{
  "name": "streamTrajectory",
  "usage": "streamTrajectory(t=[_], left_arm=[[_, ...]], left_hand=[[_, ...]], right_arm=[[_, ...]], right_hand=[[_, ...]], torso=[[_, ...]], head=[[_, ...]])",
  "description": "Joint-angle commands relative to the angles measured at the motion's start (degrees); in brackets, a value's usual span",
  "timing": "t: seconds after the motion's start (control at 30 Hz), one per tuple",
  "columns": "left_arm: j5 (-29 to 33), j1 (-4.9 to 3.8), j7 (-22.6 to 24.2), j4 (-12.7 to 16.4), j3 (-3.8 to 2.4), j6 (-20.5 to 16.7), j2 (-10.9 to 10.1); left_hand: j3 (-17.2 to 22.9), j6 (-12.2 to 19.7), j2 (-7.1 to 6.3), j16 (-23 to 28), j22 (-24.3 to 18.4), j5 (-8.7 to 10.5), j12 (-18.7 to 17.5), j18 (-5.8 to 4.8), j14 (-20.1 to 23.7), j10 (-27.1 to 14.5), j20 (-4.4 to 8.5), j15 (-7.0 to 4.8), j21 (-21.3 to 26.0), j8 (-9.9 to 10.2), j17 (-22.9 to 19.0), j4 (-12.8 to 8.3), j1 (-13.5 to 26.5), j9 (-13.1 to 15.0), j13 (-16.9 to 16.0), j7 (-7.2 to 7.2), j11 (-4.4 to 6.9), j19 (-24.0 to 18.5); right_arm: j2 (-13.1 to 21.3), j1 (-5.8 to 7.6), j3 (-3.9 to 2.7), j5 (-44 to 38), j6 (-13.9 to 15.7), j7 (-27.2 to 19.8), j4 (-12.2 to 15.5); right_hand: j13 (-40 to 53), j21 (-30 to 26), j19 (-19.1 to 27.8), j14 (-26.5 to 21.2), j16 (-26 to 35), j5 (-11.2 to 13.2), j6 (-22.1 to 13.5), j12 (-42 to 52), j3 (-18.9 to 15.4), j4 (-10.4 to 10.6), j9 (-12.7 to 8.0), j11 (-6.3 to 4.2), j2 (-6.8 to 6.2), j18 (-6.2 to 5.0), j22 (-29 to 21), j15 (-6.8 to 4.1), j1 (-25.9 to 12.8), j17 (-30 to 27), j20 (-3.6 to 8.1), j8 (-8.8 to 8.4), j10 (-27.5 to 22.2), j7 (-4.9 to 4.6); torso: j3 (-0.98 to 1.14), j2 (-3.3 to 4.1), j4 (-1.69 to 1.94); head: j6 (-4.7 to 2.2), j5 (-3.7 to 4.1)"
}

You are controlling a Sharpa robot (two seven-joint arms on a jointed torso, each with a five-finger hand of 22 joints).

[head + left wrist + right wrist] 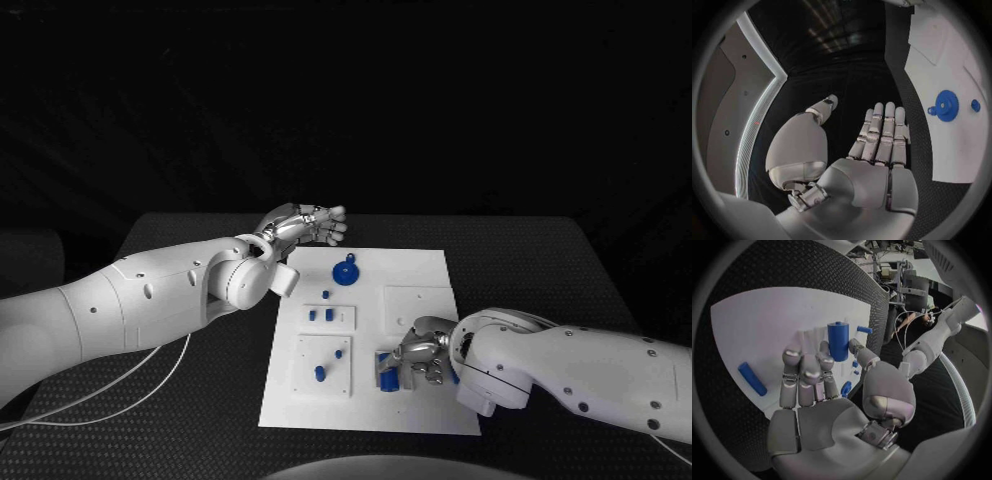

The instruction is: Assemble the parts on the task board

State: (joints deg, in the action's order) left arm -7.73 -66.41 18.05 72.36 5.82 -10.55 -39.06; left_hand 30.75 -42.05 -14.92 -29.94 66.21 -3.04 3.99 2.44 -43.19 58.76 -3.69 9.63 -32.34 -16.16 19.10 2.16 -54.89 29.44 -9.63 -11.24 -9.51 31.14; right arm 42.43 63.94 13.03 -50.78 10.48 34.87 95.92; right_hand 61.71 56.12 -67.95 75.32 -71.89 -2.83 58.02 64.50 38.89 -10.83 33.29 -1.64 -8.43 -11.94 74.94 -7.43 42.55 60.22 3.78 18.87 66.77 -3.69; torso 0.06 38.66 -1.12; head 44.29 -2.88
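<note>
The white task board (418, 272) lies mid-table. A blue gear (346, 270) sits on its far part, also seen as the blue gear (946, 105) with a small blue peg (975, 105) beside it. My left hand (306, 224) hovers open by the board's far left corner, fingers straight and together (882, 135). My right hand (421, 350) is low over the board's near right part. A blue cylinder (837, 340) lies on its side between its thumb and a finger, which pinch it. A blue bar (752, 378) lies flat on the board (767, 315) beside the hand.
Small blue pieces (330, 314) sit in white blocks on the board's left half, with another blue peg (320, 374) nearer me. A white cable (130, 375) trails over the table under my left arm. Black table surrounds the board on all sides.
</note>
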Motion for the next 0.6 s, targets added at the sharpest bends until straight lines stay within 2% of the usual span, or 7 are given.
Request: streamTrajectory(t=[0.03,0.2,0.47,0.57,0.6], left_arm=[[-0.19,-0.04,0.40,0.15,-0.04,0.94,0.13],[-0.19,-0.04,0.35,0.18,-0.04,0.99,0.14],[-0.19,-0.04,0.23,0.20,-0.04,1.01,0.13],[-0.19,-0.04,0.23,0.22,-0.04,1.03,0.15],[-0.19,-0.04,0.22,0.21,-0.04,1.05,0.17]], left_hand=[[-0.21,0.39,0.19,0.38,0.05,0.14,0.23,1.14,0.11,-0.03,-0.42,0.30,0.14,-0.27,0.10,0.29,-0.41,0.10,0.07,-0.26,-0.21,0.00],[-0.27,0.41,0.23,0.42,0.06,0.14,0.23,1.17,0.10,-0.02,-0.44,0.32,0.16,-0.28,0.12,0.37,-0.39,0.10,0.11,-0.29,-0.22,0.01],[-0.35,0.47,0.26,0.51,0.07,0.14,0.24,1.22,0.13,0.00,-0.47,0.37,0.20,-0.28,0.14,0.48,-0.40,0.10,0.19,-0.33,-0.24,0.03],[-0.39,0.51,0.25,0.55,0.08,0.14,0.24,1.25,0.14,0.01,-0.49,0.40,0.22,-0.27,0.16,0.52,-0.43,0.10,0.22,-0.40,-0.26,0.03],[-0.40,0.51,0.25,0.56,0.08,0.14,0.24,1.25,0.14,0.02,-0.49,0.40,0.23,-0.27,0.16,0.53,-0.44,0.10,0.23,-0.41,-0.26,0.04]], right_arm=[[-0.24,-0.11,0.06,-0.73,-0.99,-0.19,-0.32],[-0.41,-0.11,0.06,-1.52,-1.23,-0.11,-0.75],[-0.35,-0.11,0.06,-2.38,-1.18,-0.11,-1.13],[-0.44,-0.11,0.06,-2.57,-0.97,-0.14,-1.05],[-0.45,-0.11,0.06,-2.80,-0.84,-0.18,-1.02]], right_hand=[[0.06,0.12,-0.09,0.10,-0.08,0.03,0.99,-0.21,-0.26,0.19,-0.08,-0.16,-0.01,-3.06,0.67,-0.37,-0.48,0.02,0.02,-0.17,0.24,-0.90],[0.08,0.07,-0.06,0.06,-0.02,0.03,0.91,-0.32,-0.23,0.41,-0.11,-0.15,-0.38,-3.06,0.64,-0.38,-0.81,0.00,0.05,-0.30,0.19,-0.92],[0.21,-0.12,-0.09,0.02,0.24,0.03,0.82,-0.62,0.49,1.93,-0.12,-0.11,-2.64,-3.06,0.46,-0.37,-1.65,-0.11,0.15,-0.64,0.11,-0.97],[0.27,-0.16,-0.06,-0.01,0.32,0.02,0.72,-0.70,-0.37,2.52,-0.10,-0.06,-3.81,-3.06,0.43,-0.33,-2.84,-0.14,0.09,-0.75,0.03,-1.02],[0.30,-0.20,-0.02,-0.04,0.37,0.03,0.62,-0.74,-0.87,2.74,-0.10,-0.03,-4.65,-3.06,0.42,-0.32,-3.44,-0.16,0.07,-0.82,-0.04,-1.05]], torso=[[-0.06,-0.03,-0.02],[-0.05,-0.03,0.02],[-0.02,-0.01,-0.02],[0.01,-0.01,-0.05],[0.02,0.00,-0.06]], head=[[0.02,-0.09],[-0.02,-0.15],[-0.11,-0.20],[-0.13,-0.26],[-0.13,-0.28]])
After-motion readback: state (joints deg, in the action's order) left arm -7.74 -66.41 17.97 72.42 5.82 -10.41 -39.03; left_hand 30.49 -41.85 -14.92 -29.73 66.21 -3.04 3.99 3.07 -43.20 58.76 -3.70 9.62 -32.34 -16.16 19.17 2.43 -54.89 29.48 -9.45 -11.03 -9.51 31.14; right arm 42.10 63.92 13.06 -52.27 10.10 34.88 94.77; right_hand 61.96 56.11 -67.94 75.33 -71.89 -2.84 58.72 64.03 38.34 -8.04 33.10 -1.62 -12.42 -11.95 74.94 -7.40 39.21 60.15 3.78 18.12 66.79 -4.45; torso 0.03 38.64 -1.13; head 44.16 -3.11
